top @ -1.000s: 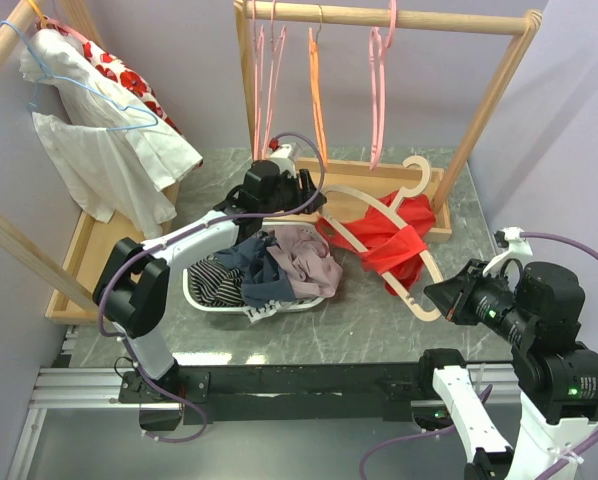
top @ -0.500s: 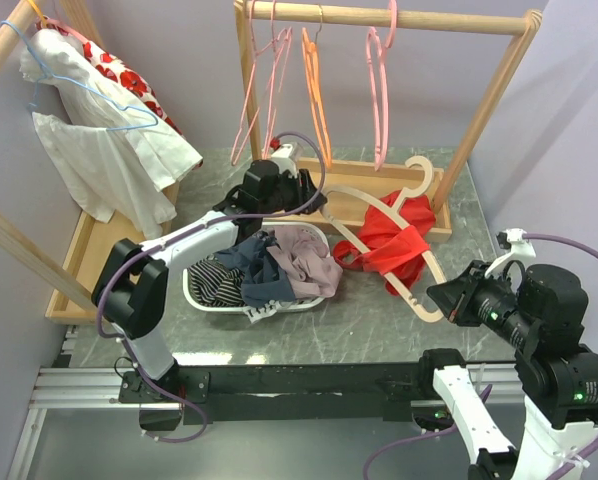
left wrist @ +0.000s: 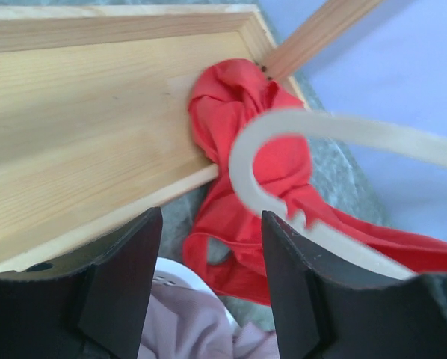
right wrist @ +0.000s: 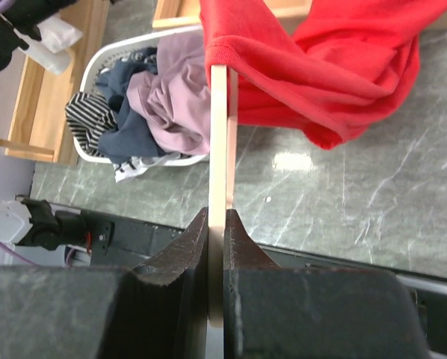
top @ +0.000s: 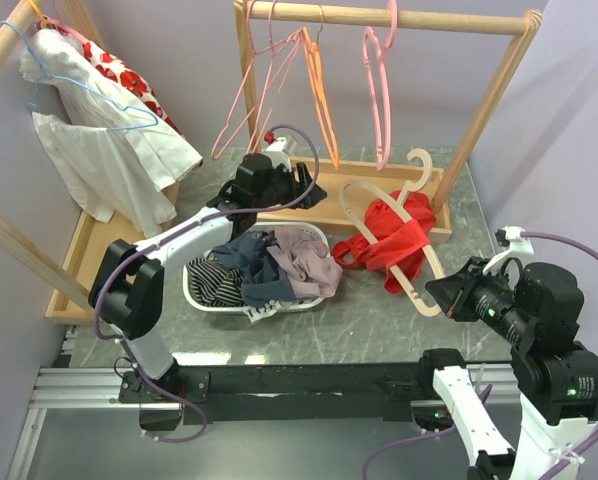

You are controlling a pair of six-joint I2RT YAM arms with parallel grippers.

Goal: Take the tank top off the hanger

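Over marbled worktop (top: 379, 320), right claw (right wrist: 218, 224) pinches curved wooden hanger (top: 416, 283) draped in crumpled red top (top: 394, 235); left claw (left wrist: 208, 224) apart.

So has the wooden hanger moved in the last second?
Yes. The wooden hanger has swung its far end right, away from the white basket; the end in the right end effector has barely shifted.

I see the red tank top (top: 394, 238) bunched up, draped over the pale wooden hanger (right wrist: 218, 164), which sits tilted, hook uppermost; crumpled fabric sags onto the grey tabletop (top: 379, 322).
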